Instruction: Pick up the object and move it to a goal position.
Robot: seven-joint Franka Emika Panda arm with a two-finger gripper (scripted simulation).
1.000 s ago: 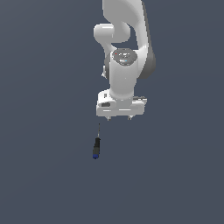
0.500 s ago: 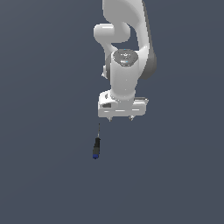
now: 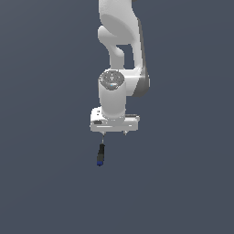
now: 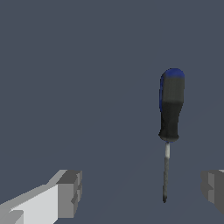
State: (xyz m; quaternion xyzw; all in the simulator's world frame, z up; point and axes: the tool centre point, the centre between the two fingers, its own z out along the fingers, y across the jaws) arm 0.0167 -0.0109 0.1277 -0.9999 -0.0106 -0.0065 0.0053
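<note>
On the plain grey-blue floor (image 3: 41, 183), toward the exterior view's left of the arm's hand, lies the screwdriver (image 3: 100, 154). It points roughly up and down in that view: the thin grey shaft runs toward the hand, and the black handle with its blue end lies on the far side from it. Just beside it, to the exterior view's right, the white arm (image 3: 119, 55) comes down from above and ends in the gripper (image 3: 114, 133), whose broad white body hangs just above the shaft's tip; the two small fingertips show just below it there.

In the wrist view the screwdriver (image 4: 169, 127) rests between the two grey fingertips (image 4: 70, 192), touching neither and sitting closer to one of them. The gripper (image 4: 142, 189) is spread wide, with much more room between its jaws than the tool's handle takes up. The shaft's tip reaches about level with the fingertips, while the handle and blue cap lie beyond them. Nothing is held.
</note>
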